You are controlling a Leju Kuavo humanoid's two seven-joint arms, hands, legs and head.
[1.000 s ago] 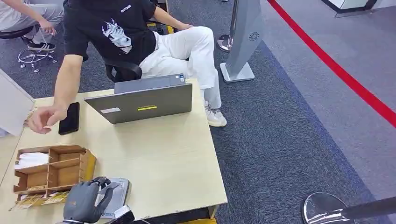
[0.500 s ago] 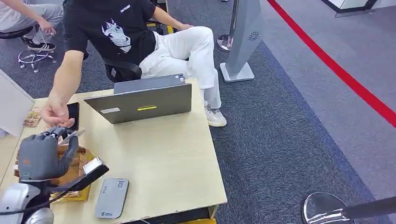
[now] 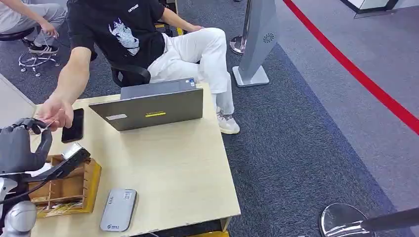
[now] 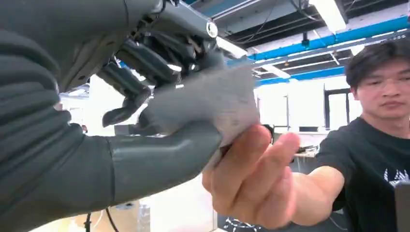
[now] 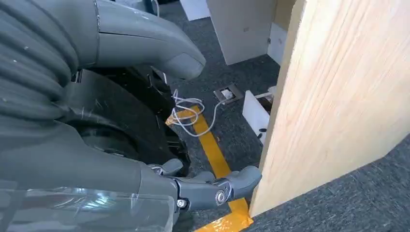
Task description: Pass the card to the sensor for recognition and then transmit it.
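My left hand (image 3: 22, 148) is raised over the table's far left and pinches a pale card (image 4: 208, 101) between thumb and fingers. A person's hand (image 3: 54, 114) reaches across from the far side, and its fingers (image 4: 251, 169) pinch the card's free edge too. In the head view the card (image 3: 46, 125) is a thin sliver between the two hands. The grey card sensor (image 3: 118, 209) lies flat near the table's front edge, well clear of my left hand. My right hand (image 5: 96, 164) hangs beside the table's wooden side panel (image 5: 338, 96), fingers apart, holding nothing.
A wooden organiser (image 3: 66, 187) sits under my left arm. A black phone (image 3: 74, 125) and an open grey laptop (image 3: 154, 106) lie toward the far edge. The seated person (image 3: 123, 34) is behind the table. A grey floor stand (image 3: 257, 39) is at the back right.
My left hand has lifted off the sensor at the front edge and swung up to the far left with the card. The person's hand has closed on the card.
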